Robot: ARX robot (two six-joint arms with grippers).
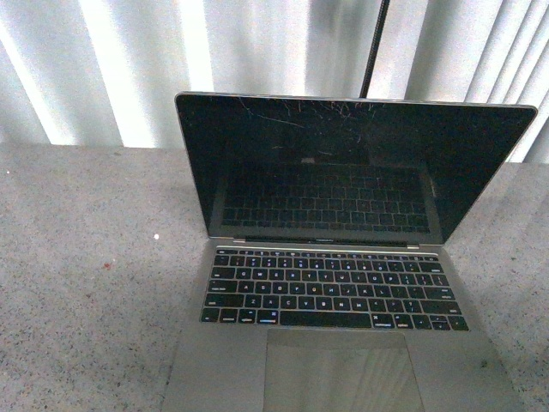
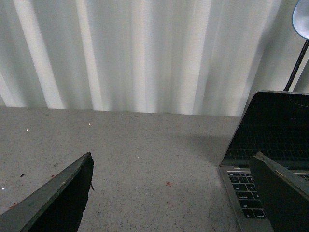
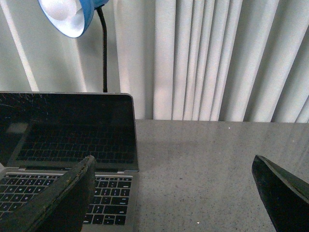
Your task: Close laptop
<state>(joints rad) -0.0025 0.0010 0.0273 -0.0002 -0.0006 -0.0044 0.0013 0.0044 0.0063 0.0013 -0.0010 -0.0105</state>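
Observation:
The grey-silver laptop [image 1: 334, 292] stands open on the speckled grey table, its cracked black screen [image 1: 352, 163] tilted forward over the keyboard, black keys and big trackpad facing me. Neither arm shows in the front view. My left gripper [image 2: 174, 164] is open and empty over bare table beside the laptop's left edge [image 2: 241, 193]. My right gripper [image 3: 176, 166] is open and empty beside the laptop's right edge [image 3: 116, 193]; one finger [image 3: 63, 203] overlaps the keyboard in view.
The speckled grey table [image 1: 86, 283] stretches out to both sides of the laptop. A white corrugated wall [image 1: 257, 51] runs behind it. A blue desk lamp [image 3: 72, 17] on a black gooseneck rises behind the screen.

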